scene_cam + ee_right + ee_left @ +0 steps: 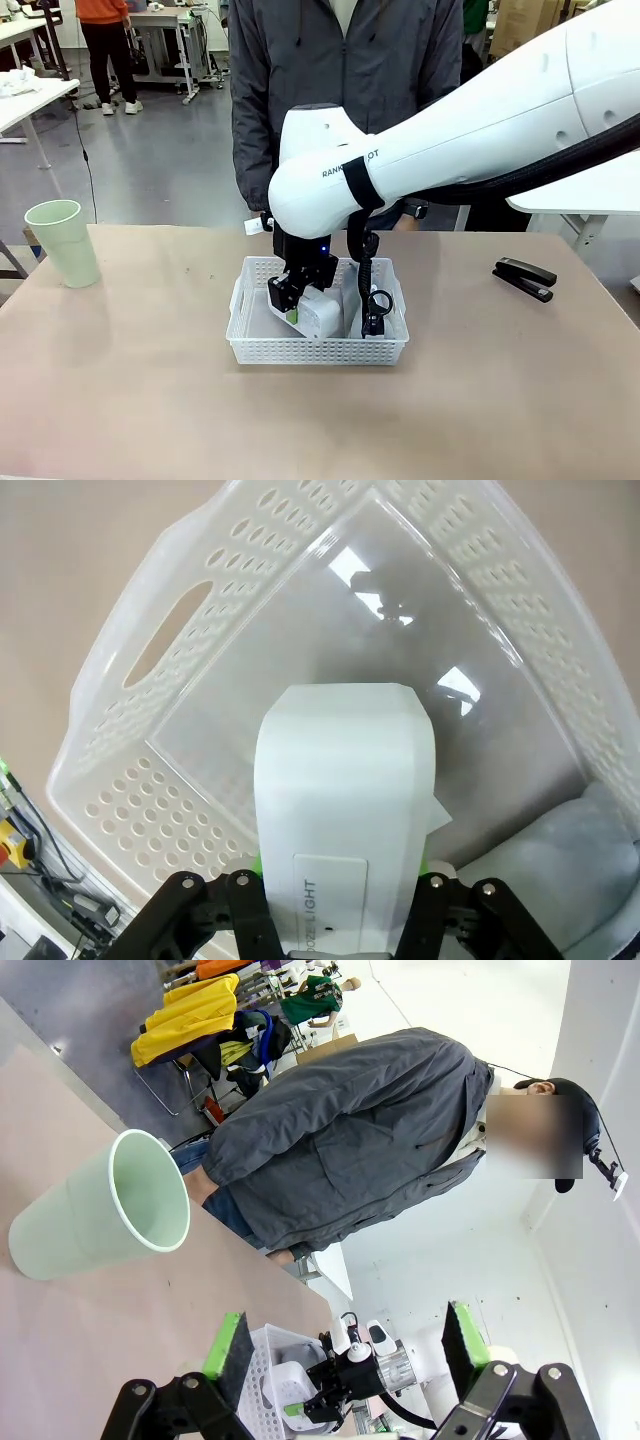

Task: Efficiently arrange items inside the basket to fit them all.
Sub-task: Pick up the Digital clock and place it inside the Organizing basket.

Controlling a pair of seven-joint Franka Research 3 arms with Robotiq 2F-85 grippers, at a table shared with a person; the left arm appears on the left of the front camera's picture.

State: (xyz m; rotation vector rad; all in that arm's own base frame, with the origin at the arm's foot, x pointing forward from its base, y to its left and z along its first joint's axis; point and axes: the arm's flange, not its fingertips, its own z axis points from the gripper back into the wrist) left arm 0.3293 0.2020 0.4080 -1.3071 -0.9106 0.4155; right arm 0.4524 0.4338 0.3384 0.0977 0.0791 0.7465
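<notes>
The white perforated basket (318, 345) sits mid-table. My right gripper (300, 292) reaches down into its left half, shut on a white rectangular box (320, 315). In the right wrist view the box (345, 780) stands between the green pads of the right gripper (342, 868), just above the basket's bare floor (300, 640). A grey pouch (565, 880) with a black strap (376, 305) lies in the basket's right part. The pale green cup (62, 242) stands upright at the table's far left. My left gripper (345, 1345) is open and empty near the cup (100, 1215).
A black stapler (525, 277) lies on the table at the right. A person in a dark grey jacket (340, 90) stands at the far edge behind the basket. Bare tabletop (150, 380) stretches to the left and front of the basket.
</notes>
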